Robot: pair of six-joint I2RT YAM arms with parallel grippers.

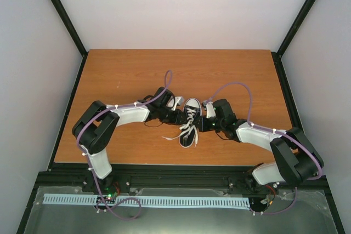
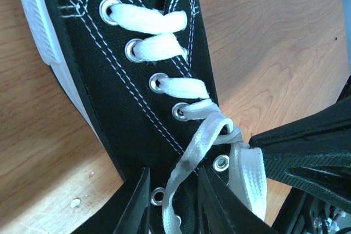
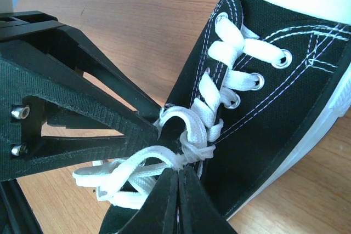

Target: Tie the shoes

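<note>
Sneaker (image 1: 191,120), black canvas with a white toe cap (image 1: 192,103), stands on its sole at the middle of the wooden table (image 1: 120,80). It is between my two arms, toe pointing away from my bases and heel toward the near edge. Its white laces (image 2: 189,152) cross through the metal eyelets (image 2: 159,82) up the front and come loose near the ankle opening. From above, one free end trails off the shoe onto the table on my left side.

My left pincer (image 2: 173,173) is low over the upper end of the lacing. Its fingers are partly spread, one on each side of a single strand that runs down between them. A gap shows on both sides of that strand, so it is straddled, not squeezed.

My right pincer (image 3: 178,175) is at the other side of the shoe, fingers pressed flat together. Their tip sits right at the tangle where the strands cross. A broad strand seems to come out from between them, so I take it that I am pinching the laces there, though the contact is too cramped to see plainly. Two slack loops lie beside that tip, over the shoe's opening. The tips of both pincers nearly meet at the crossing.
</note>
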